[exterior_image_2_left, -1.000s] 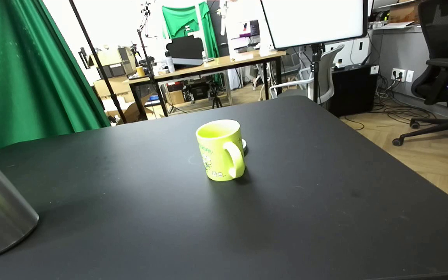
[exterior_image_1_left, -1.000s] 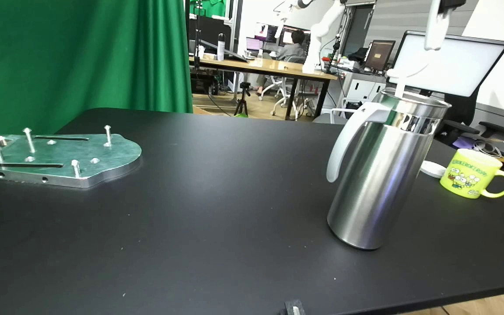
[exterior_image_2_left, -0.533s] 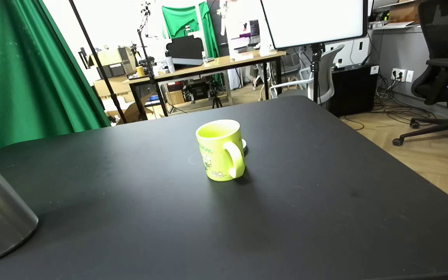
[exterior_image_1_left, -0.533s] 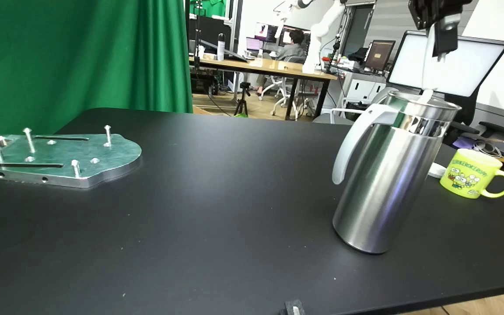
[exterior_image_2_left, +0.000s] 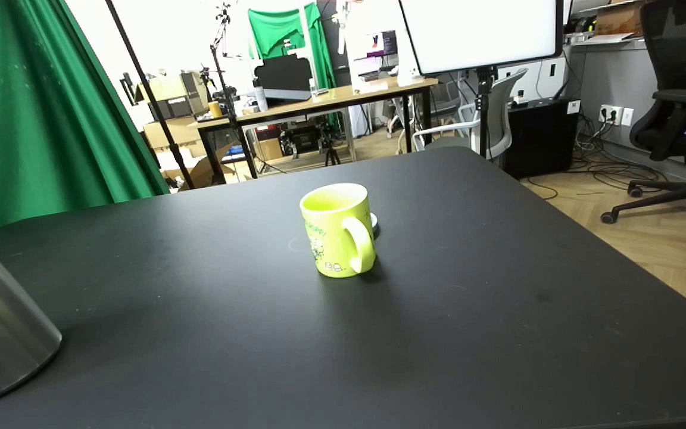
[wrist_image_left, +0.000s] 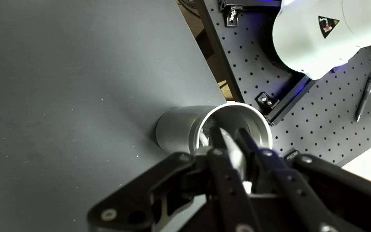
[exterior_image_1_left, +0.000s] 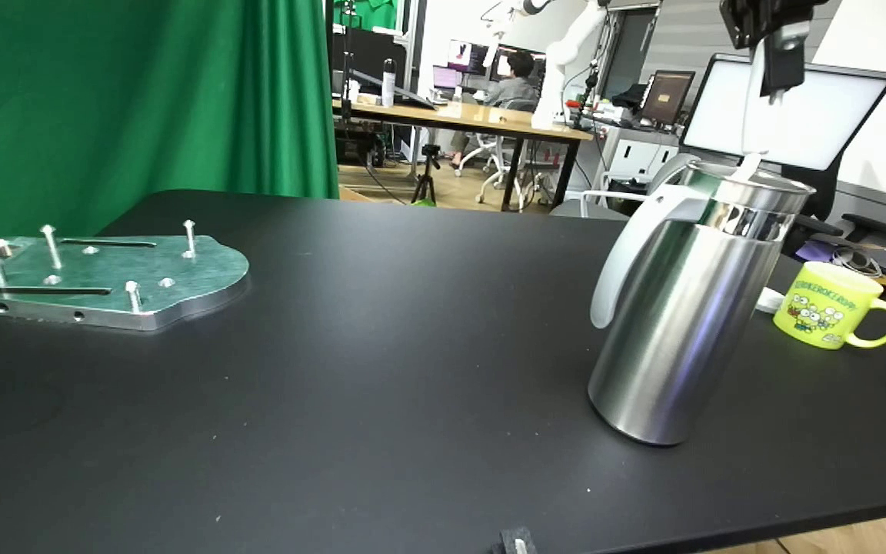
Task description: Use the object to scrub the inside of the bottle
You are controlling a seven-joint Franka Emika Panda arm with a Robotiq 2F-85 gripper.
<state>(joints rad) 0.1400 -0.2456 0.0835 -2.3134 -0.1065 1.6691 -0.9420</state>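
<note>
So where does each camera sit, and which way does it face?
Wrist view: mounted on the wrist, looking down past the gripper at the steel flask; apparently the arm's white base shows too.
An exterior view: above the black table, facing across it past the green curtain; only part of the gripper shows, holding a white-handled tool.
An exterior view: above the black table, facing the yellow-green mug; nothing of this robot shows.
Both exterior views share steel flask, mug, curtain and table.

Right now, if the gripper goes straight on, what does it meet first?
Probably the steel bottle: the jaws, shut on a tool that reaches inside it, point down toward its open mouth. Depth is unclear; the tool may touch the bottle's inside before the jaws get there.
</note>
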